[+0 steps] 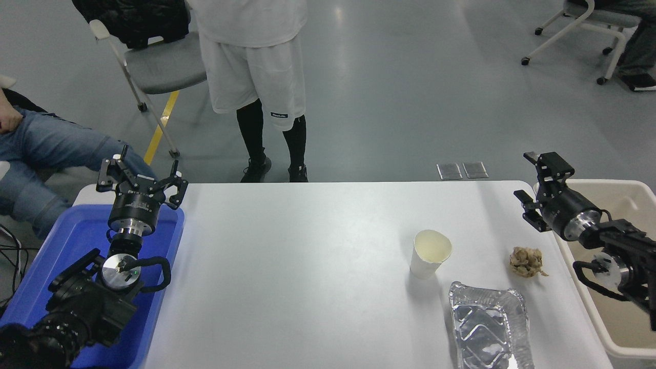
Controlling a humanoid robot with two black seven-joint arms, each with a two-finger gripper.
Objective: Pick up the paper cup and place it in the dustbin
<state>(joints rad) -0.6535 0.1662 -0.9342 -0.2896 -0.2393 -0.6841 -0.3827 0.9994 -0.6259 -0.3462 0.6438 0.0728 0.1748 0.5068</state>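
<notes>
The white paper cup [430,254] stands upright on the white table [307,266], right of centre, its pale cream inside showing. The beige dustbin [622,353] stands off the table's right edge. My right gripper [530,179] is open and empty, held above the table's far right corner beside the dustbin's rim, well right of and beyond the cup. My left gripper [141,179] is open and empty, parked over the blue tray at the left.
A silver foil tray [487,328] lies near the front edge, just right of the cup. A tan paper wad [526,262] lies between cup and dustbin. A blue plastic tray [72,246] sits at the left. A person stands at the far side; another sits at the left.
</notes>
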